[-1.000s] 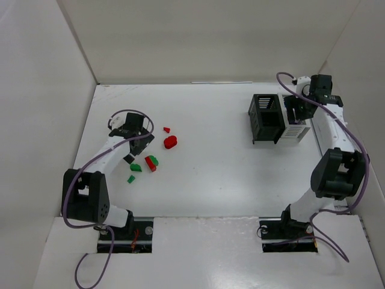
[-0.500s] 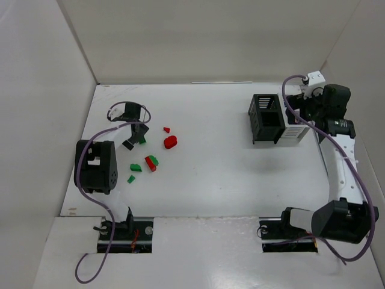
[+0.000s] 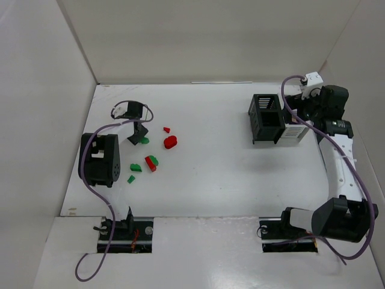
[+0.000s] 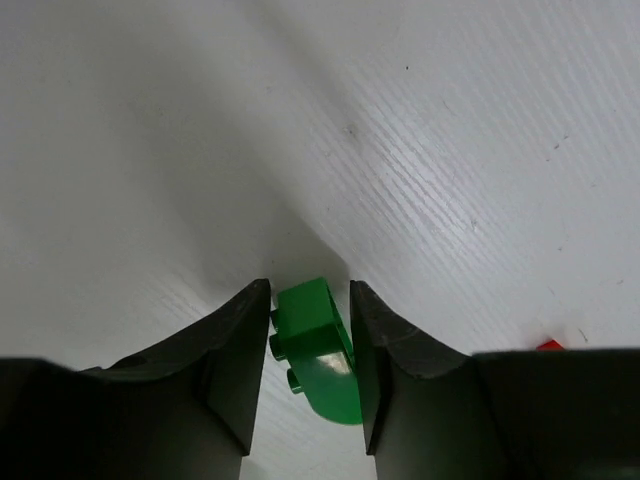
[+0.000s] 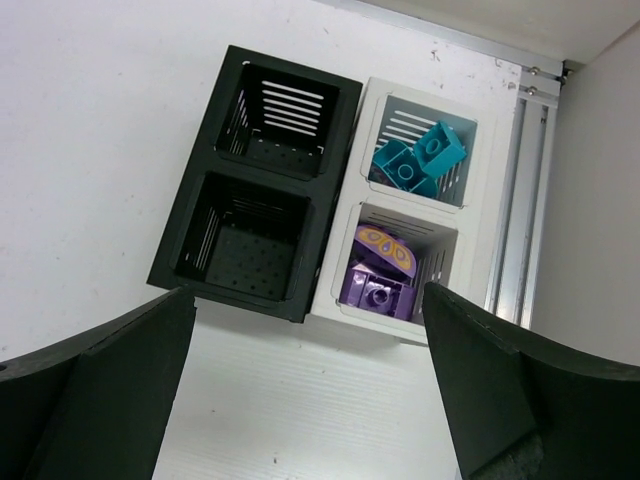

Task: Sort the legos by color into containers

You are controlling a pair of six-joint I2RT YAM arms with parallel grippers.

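Note:
My left gripper (image 4: 309, 288) is shut on a green lego (image 4: 315, 335) that rests on the white table, its fingers pressed against both sides. In the top view that gripper (image 3: 139, 136) stands at the left of the table, by the loose legos: a large red one (image 3: 170, 142), a small red one (image 3: 166, 129), a red and green pair (image 3: 151, 162) and two green ones (image 3: 136, 168). My right gripper (image 5: 308, 295) hangs open and empty above the containers. The black bins (image 5: 330, 190) are empty. The white bins (image 5: 478, 190) hold teal legos (image 5: 420, 160) and purple legos (image 5: 378, 280).
White walls enclose the table on the left, back and right. An aluminium rail (image 5: 520, 200) runs along the wall just beyond the white bins. The container cluster (image 3: 274, 120) sits at the back right, far from the loose legos.
The left jaws have closed onto the green lego, and the left arm has come down to it. The right gripper opened wider and lifted back from the white bins.

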